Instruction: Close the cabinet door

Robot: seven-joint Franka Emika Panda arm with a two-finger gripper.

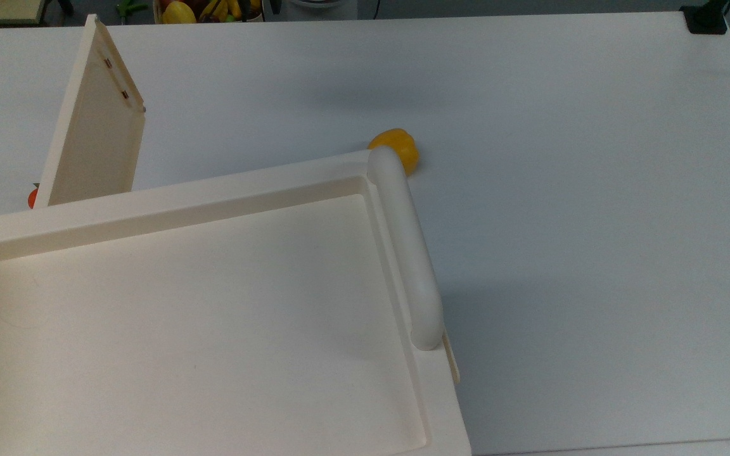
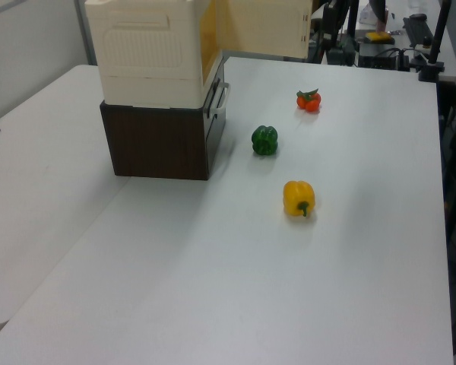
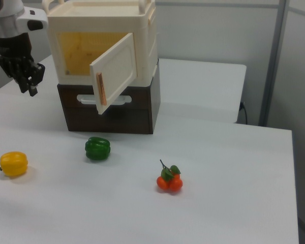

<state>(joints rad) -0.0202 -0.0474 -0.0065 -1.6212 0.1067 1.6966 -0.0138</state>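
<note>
None of the closing looks done to me: the cabinet door (image 3: 114,71) stands swung wide from the cabinet (image 3: 104,35), yellow interior exposed. My gripper (image 3: 28,81) hangs well apart at the right view's left; its jaws' state I cannot tell.

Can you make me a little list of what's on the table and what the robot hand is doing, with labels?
cabinet: cream, sits on a dark brown base
cabinet door: swung open, copper handle on its outer face
inside of cabinet: yellow back wall
hand: hangs in the air at the right view's left, apart from the door, holding nothing
yellow pepper: on the table
green pepper: on the table in front of the cabinet
orange tomatoes: on the table, green leaves on top
</note>
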